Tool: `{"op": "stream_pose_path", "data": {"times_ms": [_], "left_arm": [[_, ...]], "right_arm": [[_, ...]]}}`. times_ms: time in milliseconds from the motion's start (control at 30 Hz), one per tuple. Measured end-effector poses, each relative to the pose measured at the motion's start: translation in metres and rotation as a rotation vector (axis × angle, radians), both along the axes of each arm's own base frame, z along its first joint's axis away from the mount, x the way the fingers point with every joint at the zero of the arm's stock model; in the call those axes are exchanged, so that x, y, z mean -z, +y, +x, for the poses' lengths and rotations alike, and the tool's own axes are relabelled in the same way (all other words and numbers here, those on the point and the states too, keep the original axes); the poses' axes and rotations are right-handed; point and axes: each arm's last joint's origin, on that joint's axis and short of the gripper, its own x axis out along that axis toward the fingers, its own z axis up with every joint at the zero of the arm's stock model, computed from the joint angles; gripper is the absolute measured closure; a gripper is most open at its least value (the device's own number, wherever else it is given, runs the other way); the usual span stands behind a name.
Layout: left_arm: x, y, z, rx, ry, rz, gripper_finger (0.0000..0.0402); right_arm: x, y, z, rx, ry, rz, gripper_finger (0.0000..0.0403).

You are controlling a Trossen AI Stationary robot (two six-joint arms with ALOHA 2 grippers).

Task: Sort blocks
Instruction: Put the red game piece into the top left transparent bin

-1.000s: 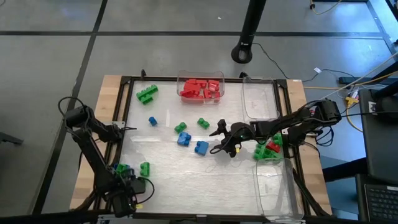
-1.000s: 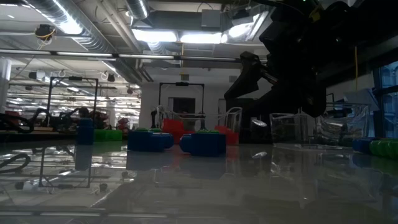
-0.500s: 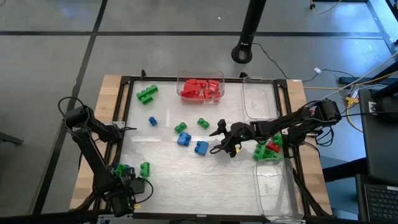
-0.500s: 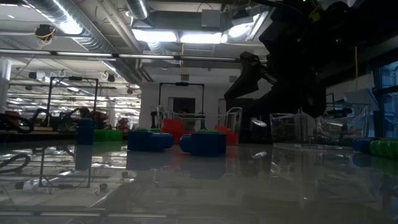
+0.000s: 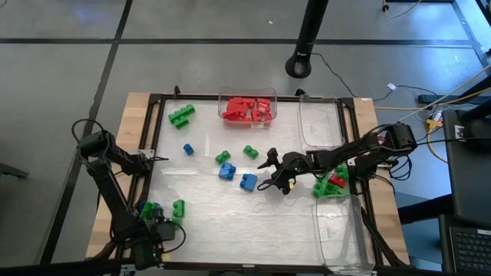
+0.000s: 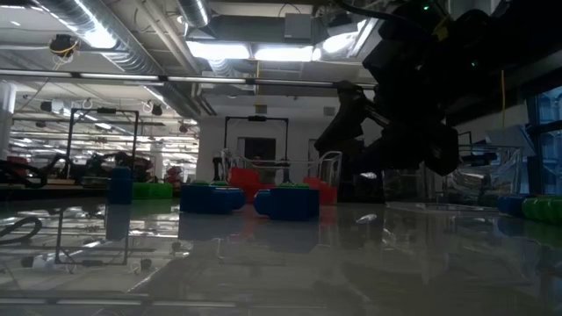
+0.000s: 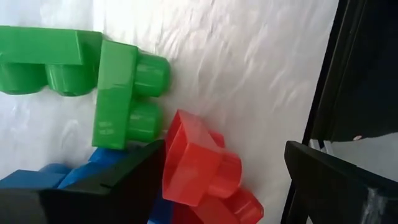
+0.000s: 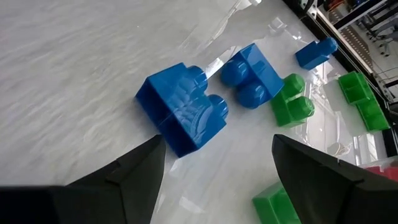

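- The right gripper hangs near the middle of the table, its fingers spread and holding nothing — just beside the blue block that lies straight ahead of it.
- A 2nd blue block sits close behind the 1st, on the side away from the right gripper; 2 green blocks lie a little beyond it, toward the red-filled bin.
- That clear bin at the table's far edge holds a heap of red blocks.
- On the table beside the right arm lie red and green blocks.
- Well apart from the right gripper, the left gripper sits low at the table's near left corner, fingers apart — a red block lies between them, but whether they touch it I cannot tell.
- Green blocks and a blue one lie against that red block.
- A green cluster rests left of the red-filled bin.
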Motion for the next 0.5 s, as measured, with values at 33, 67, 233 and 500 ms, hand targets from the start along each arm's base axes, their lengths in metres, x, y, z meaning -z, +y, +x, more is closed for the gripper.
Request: {"op": "stream_pose_path", "data": {"times_ms": [33,67,233,500], "left_arm": [[0.0,0.0,0.0,0.007,0.0,0.002,0.0084],[0.001,0.0,0.0,0.008,0.0,0.002,0.0084],[0.005,0.003,-0.001,-0.005,0.009,0.014,0.0084],[0.012,0.004,-0.003,0.04,0.015,0.014,0.0084]], "right_arm": [[0.0,0.0,0.0,0.0,0.0,0.0,0.011],[0.0,0.0,0.0,0.0,0.001,0.0,0.011],[0.0,0.0,0.0,0.0,0.001,0.0,0.011],[0.0,0.0,0.0,0.0,0.001,0.0,0.011]]}}
